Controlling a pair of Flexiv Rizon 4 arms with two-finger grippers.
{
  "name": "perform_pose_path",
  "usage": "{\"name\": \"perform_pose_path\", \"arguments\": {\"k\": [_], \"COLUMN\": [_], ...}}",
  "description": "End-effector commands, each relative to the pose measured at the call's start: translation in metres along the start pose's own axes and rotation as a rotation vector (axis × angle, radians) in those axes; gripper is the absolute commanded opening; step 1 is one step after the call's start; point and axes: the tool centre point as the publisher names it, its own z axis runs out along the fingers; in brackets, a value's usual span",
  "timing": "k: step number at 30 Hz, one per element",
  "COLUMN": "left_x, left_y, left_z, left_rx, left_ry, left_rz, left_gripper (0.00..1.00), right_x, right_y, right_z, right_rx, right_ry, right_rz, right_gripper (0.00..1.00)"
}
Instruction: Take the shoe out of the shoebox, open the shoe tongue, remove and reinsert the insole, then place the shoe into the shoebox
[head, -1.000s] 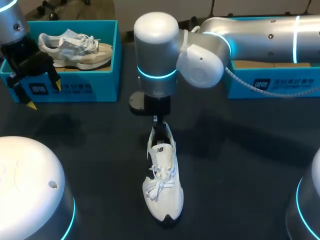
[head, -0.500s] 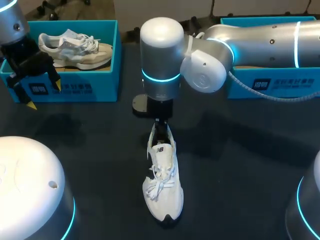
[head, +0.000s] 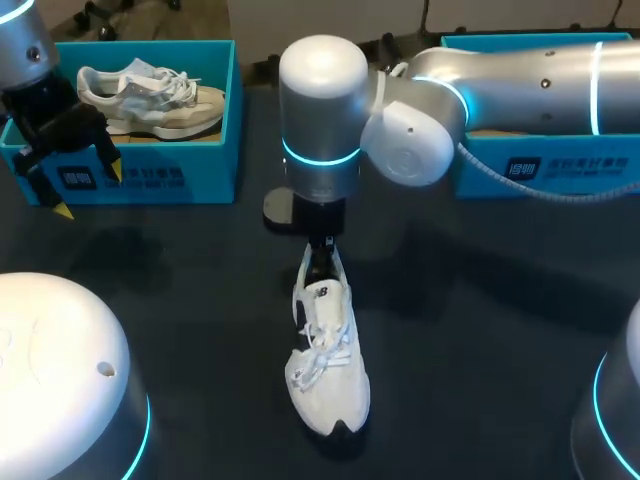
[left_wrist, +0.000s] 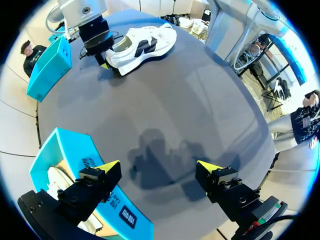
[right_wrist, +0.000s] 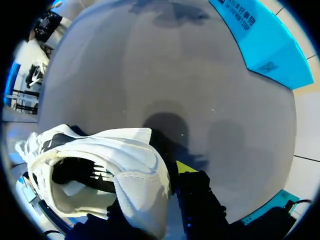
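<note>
**Upper left.** The left claw (head: 88, 190) hangs just in front of the left shoebox (head: 205, 165), over the surface (head: 180, 300). Its fingers are spread wide with nothing between them, which the left wrist view confirms. It is well apart from the work, and judged to be parked there to leave the middle free. The left shoebox holds a white and beige shoe (head: 150, 95) sitting upright. That shoe is not being handled.

**Centre.** The white shoe (head: 328, 360) is out of any box. It lies on the surface in the lower middle of the frame, toe toward the lower edge and heel toward the shoeboxes. Laces and tongue face up, and the laces look loose. The right claw (head: 320, 252) comes straight down onto the heel. In the right wrist view the heel wall sits between its fingers. One finger (right_wrist: 195, 185) is outside the heel with its yellow tip showing. The other is hidden, apparently inside the collar. It is judged to be clamped on the heel rim. This hold pins the rear of the shoe while leaving the mouth and tongue reachable from above. The dark shoe opening is visible, but whether the insole is seated cannot be told.

**Right.** The right arm (head: 520, 80) enters from the upper right and crosses over the right shoebox (head: 545, 170), hiding its contents.

**Assessment.** The removal step appears complete. Gripping the shoe to put it into the shoebox appears to be the step in hand.
</note>
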Motion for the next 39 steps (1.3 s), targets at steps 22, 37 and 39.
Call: {"name": "perform_pose_path", "arguments": {"k": [22, 37, 39], "left_x": [0.0, 0.0, 0.0], "left_y": [0.0, 0.0, 0.0], "left_z": [0.0, 0.0, 0.0], "left_rx": [-0.002, -0.002, -0.002], "left_ry": [0.002, 0.002, 0.002], "left_rz": [0.001, 0.001, 0.001], "left_gripper": [1.0, 1.0, 1.0], "right_x": [-0.061, -0.129, -0.145], "right_y": [-0.049, -0.123, -0.138], "right_z": [-0.105, -0.169, -0.185], "right_rx": [-0.072, 0.035, -0.034], "right_ry": [-0.009, -0.084, -0.128], "right_rz": [-0.057, -0.029, -0.079], "right_gripper": [0.0, 0.0, 0.0]}}
